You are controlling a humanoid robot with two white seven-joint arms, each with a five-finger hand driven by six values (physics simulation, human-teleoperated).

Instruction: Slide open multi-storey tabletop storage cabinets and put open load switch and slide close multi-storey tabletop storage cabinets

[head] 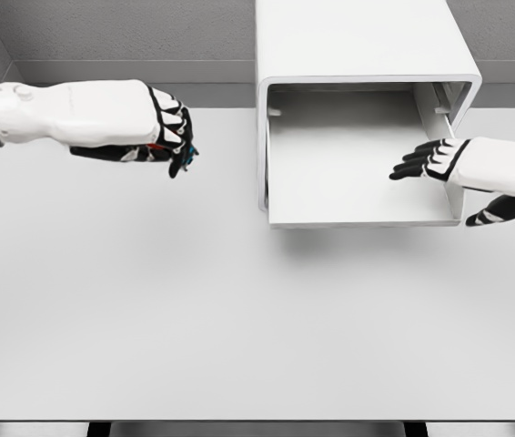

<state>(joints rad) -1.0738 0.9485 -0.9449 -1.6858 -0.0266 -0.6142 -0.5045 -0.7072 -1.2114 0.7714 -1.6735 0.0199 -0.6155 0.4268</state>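
Note:
The white storage cabinet [363, 41] stands at the table's back, right of the middle. Its drawer [358, 205] is slid out toward me, and I see nothing inside. My right hand [439, 162] lies across the drawer's right wall, fingers [414, 164] stretched flat over the inside and thumb [501, 211] outside near the front corner. My left hand [174, 137] hovers above the table at the upper left, well left of the cabinet. It is curled around a small load switch [187, 157], of which only teal and red bits show between the fingers.
The white table [239, 319] stretches wide in front of the cabinet and under my left hand. Its front edge runs along the bottom of the view. A grey wall [121, 32] rises behind the table.

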